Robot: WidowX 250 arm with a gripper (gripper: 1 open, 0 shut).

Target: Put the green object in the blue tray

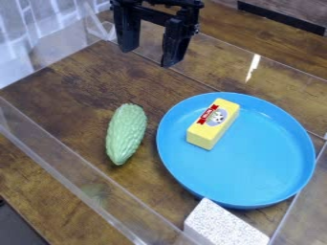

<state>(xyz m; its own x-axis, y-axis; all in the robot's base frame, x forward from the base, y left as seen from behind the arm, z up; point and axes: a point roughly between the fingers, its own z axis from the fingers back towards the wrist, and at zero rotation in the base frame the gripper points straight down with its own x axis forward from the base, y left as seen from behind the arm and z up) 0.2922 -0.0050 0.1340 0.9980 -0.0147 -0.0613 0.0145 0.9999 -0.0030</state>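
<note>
The gripper (152, 48) hung with jaws spread wide and nothing in them, ready to straddle its target. The green object (126, 133) lay on the table below and nearer the camera, just beside the blue tray (274, 158), not yet inside

My pincer (153, 50) looks matt black. The desk (76, 100) beneath it is dark wood with sheen. The blue tray (262, 167) is glossy plastic; beside it, the green object (125, 133) is bumpy and the sponge (225, 224) speckled, rough.
</note>
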